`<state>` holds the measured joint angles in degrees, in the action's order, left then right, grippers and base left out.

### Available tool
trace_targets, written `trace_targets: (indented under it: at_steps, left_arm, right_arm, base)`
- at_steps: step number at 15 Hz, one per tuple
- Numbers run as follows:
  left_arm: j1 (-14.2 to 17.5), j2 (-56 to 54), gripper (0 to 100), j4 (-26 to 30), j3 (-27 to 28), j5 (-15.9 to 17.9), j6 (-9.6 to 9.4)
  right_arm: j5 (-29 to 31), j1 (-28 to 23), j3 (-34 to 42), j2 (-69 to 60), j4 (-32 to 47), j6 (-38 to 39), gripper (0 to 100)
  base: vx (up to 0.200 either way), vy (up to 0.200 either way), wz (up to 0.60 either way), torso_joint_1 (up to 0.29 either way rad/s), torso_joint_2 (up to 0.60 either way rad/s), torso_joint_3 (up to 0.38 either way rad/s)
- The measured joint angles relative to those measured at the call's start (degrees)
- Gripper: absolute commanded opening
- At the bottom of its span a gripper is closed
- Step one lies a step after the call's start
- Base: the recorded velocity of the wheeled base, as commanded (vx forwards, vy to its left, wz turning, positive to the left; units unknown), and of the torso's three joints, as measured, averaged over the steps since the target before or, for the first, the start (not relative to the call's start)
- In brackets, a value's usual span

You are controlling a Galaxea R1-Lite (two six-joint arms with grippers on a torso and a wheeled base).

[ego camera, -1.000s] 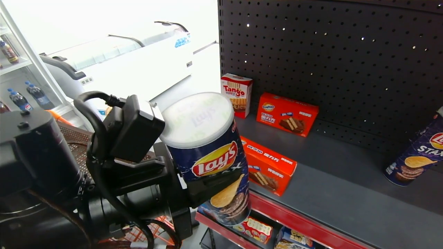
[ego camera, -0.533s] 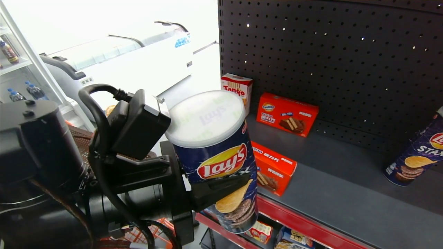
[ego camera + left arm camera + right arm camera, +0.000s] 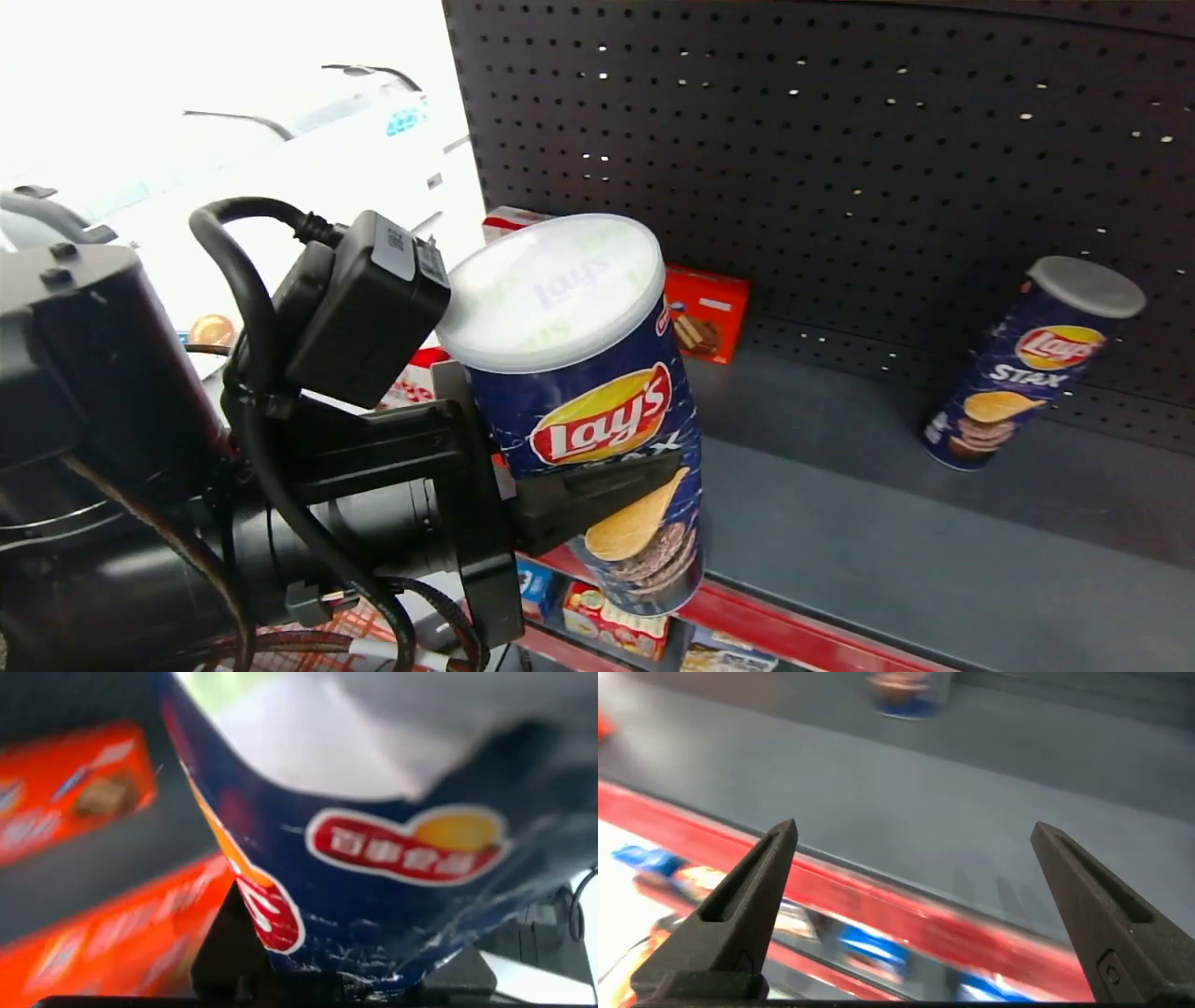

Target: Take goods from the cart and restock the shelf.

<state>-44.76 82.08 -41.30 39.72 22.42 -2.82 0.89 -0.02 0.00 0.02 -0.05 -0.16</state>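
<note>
Left gripper (image 3: 588, 495) was clamped on the chip can (image 3: 569, 373), upright at the near left edge of the shelf (image 3: 840, 523); I saw the right gripper (image 3: 913, 831) spread wide over its red front lip.

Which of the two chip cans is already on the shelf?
The right-hand can, standing on the shelf by the pegboard; the other can is clamped in the left gripper.

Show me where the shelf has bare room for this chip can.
The shelf is bare between the orange box and the other can, and along the front by the red edge. It is crowded at the left end, behind the held can, where boxes sit.
</note>
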Motion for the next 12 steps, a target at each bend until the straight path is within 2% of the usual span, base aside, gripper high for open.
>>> trace_targets:
  at_steps: [6, 12]
  left_arm:
    - [-0.02, 0.17, 0, 0.15, 2.71, 0.02, 0.02]
    - [0.87, 0.50, 0, 0.02, 0.22, -1.05, -0.05]
  right_arm:
    - [0.00, 0.02, 0.00, 0.00, -0.05, 0.00, 100]
    - [0.00, 0.02, 0.00, 0.00, 0.00, 0.02, 100]
  base:
    - [0.000, 0.000, -0.60, 0.002, 0.00, 0.001]
    - [0.000, 0.000, 0.00, 0.000, 0.00, 0.000]
